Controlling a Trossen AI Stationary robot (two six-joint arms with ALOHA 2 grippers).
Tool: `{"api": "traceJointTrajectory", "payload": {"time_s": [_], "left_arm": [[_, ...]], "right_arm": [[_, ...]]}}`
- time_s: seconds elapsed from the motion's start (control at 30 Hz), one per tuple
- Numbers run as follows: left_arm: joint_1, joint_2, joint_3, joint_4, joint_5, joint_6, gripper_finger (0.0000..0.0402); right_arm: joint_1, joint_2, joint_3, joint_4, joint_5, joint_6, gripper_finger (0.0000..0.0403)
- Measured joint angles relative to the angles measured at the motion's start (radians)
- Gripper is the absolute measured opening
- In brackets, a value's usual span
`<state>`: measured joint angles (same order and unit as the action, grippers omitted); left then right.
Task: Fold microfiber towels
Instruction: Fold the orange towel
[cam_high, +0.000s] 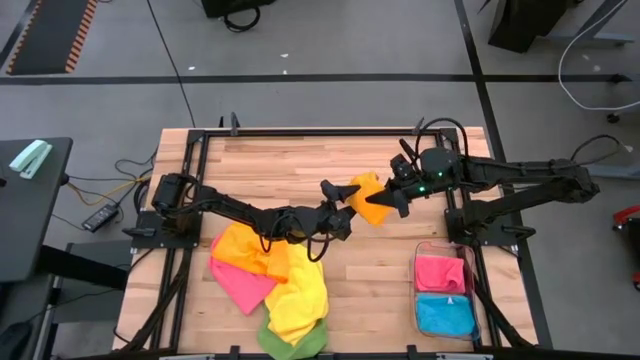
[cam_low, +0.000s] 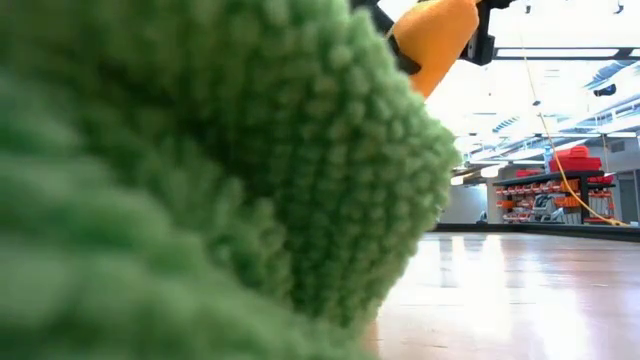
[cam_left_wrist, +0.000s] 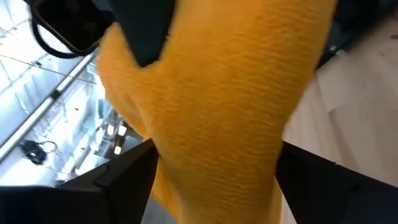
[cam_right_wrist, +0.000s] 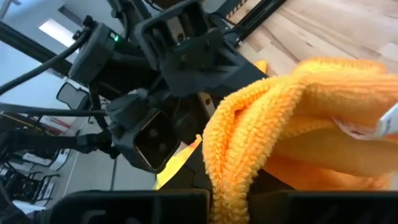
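R claw (cam_high: 397, 203): clenched on orange towel (cam_high: 371, 198), held above worktop (cam_high: 300, 160).
L claw (cam_high: 335, 190): released, straddling towel's opposite edge, nearer.

No legible text, label, brand, number or sign in any view. White tag (cam_right_wrist: 388, 124) sewn on orange towel (cam_right_wrist: 298, 130): print too blurred to read. Red bins (cam_low: 575, 160) on far shelving: markings unreadable.

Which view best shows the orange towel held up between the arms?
The high view: the whole orange towel shows above the table. Low view shows only a corner past a green towel. Both wrist views show the cloth only close up.
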<state>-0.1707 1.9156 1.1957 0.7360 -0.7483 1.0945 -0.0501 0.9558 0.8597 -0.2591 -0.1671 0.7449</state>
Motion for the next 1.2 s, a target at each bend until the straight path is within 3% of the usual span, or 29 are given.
{"api": "traceJointTrajectory", "payload": {"time_s": [0.33,0.5,0.73,0.93,1.2], "left_arm": [[0.0,0.0,0.0,-0.008,0.043,0.054,0.0314],[-0.007,0.0,-0.001,-0.013,0.069,0.094,0.0337],[-0.004,0.0,0.0,0.016,-0.007,0.082,0.0354],[-0.003,0.0,0.0,-0.013,-0.01,-0.018,0.0313],[-0.003,0.0,0.0,-0.073,0.002,-0.142,0.0213]], "right_arm": [[0.004,0.037,0.0,0.043,0.008,0.0,0.0015],[0.011,0.084,0.0,0.046,-0.028,-0.003,0.0015],[0.013,0.081,0.0,0.086,-0.02,-0.004,0.0015],[0.014,0.075,0.0,0.095,-0.013,-0.004,0.0015],[0.035,0.076,0.0,0.085,-0.013,-0.013,0.0016]]}}
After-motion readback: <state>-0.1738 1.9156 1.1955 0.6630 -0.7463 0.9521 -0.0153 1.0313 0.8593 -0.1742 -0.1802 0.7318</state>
